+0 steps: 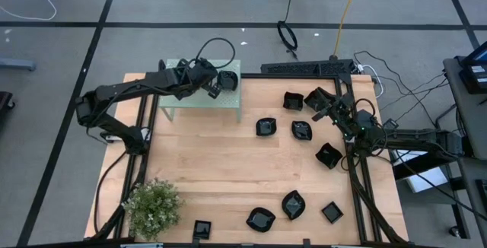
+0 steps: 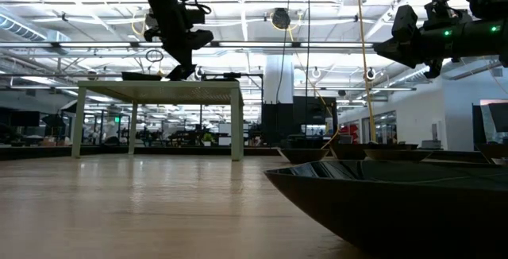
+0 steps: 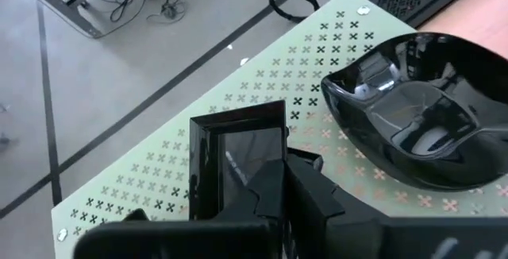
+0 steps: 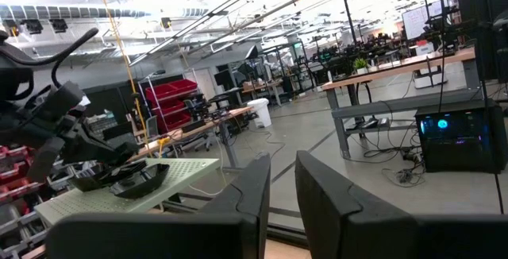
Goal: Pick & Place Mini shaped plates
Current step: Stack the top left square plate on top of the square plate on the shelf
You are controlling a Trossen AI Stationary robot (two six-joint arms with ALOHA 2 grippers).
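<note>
Glossy black square plate [image 3: 238,160] sits clenched in left pincer [image 3: 270,203] above green stand [image 3: 159,172].

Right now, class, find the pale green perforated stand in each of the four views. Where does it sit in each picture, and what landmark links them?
High view: the pale green stand is upper left of centre.
Low view: left of centre, seen side-on like a small table.
Left wrist view: it fills the middle.
Right wrist view: lower left.
Shared landmark: the rounded black dish resting on it, also at and.
</note>
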